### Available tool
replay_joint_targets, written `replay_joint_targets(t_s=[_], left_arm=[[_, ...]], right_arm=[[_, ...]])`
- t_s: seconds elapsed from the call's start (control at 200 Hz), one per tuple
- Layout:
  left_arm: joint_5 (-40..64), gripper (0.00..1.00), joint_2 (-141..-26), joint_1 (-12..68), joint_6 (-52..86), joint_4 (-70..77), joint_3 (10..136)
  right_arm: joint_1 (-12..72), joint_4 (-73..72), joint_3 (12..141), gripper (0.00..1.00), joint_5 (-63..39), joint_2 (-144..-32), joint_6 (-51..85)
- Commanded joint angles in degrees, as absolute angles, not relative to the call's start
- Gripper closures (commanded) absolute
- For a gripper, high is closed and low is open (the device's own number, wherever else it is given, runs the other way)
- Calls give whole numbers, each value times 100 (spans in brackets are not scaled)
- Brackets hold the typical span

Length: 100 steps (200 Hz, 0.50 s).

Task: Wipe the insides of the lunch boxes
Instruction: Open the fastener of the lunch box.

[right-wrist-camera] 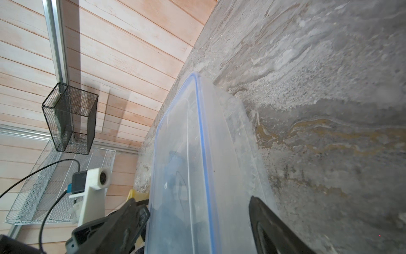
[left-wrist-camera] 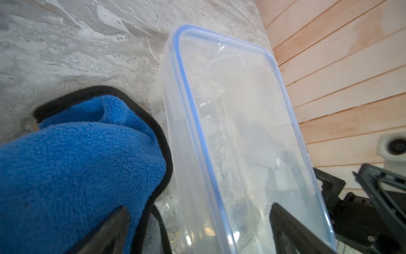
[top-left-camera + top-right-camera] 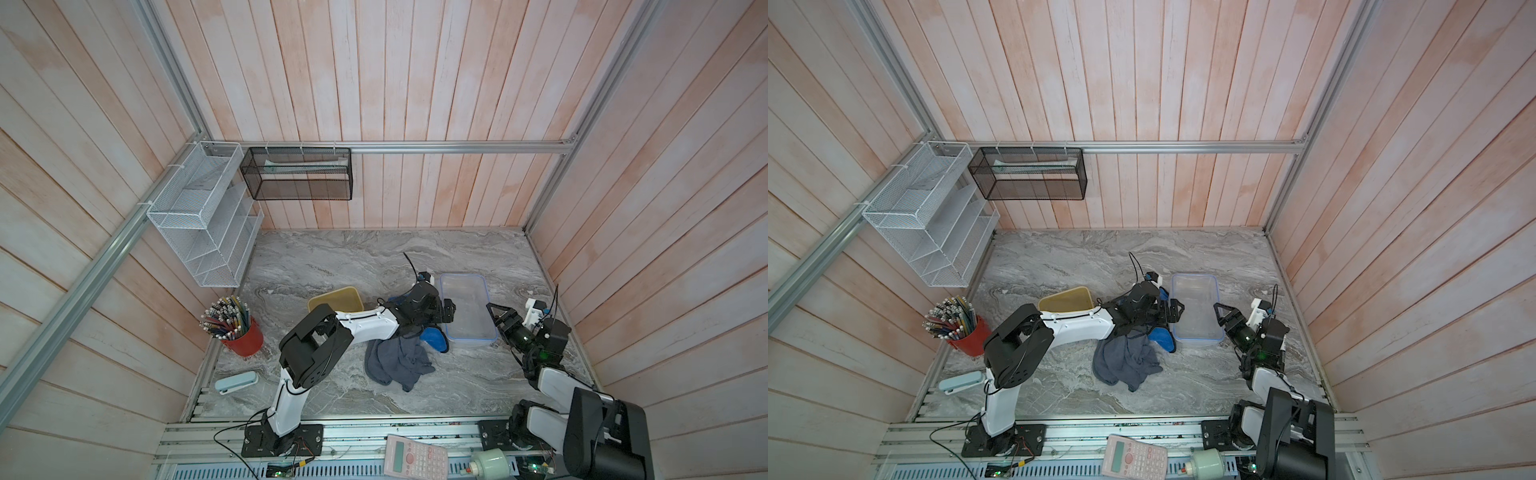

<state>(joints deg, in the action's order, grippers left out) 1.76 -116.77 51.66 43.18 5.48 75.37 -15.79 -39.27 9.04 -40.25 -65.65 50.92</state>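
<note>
clamp agape right gripper squarely on box wall between fingers; pinch cloth beside spread, empty left gripper.

Left arm covers the near edge of the yellow box and most of the blue cloth in both top views. Calculator is clipped by the bottom edge. In both wrist views the clear box runs off frame at its near end. Can't tell if a lid sits on it. Right wrist view catches only a sliver of the yellow box.
</note>
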Motion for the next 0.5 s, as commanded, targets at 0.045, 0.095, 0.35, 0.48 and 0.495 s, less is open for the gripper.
replay_joint_targets(t_s=[0.045, 0.095, 0.35, 0.48, 0.495], left_arm=[[472, 0, -11852, 5106, 4451, 555, 7725], [508, 1, -11871, 5107, 4475, 600, 7729], [659, 4, -12008, 4978, 4595, 614, 7875], [668, 6, -12038, 4816, 4711, 722, 7906], [664, 6, -12038, 4805, 4711, 708, 7924]], right_arm=[[-1448, -4330, 961, 20, -4214, -6726, 5286], [-1354, -4392, 990, 20, -4216, -6779, 5332], [-921, -4757, 1179, 24, -3970, -6991, 5677], [-819, -5082, 1247, 25, -3928, -7215, 5917], [-810, -5121, 1256, 26, -3930, -7250, 5937]])
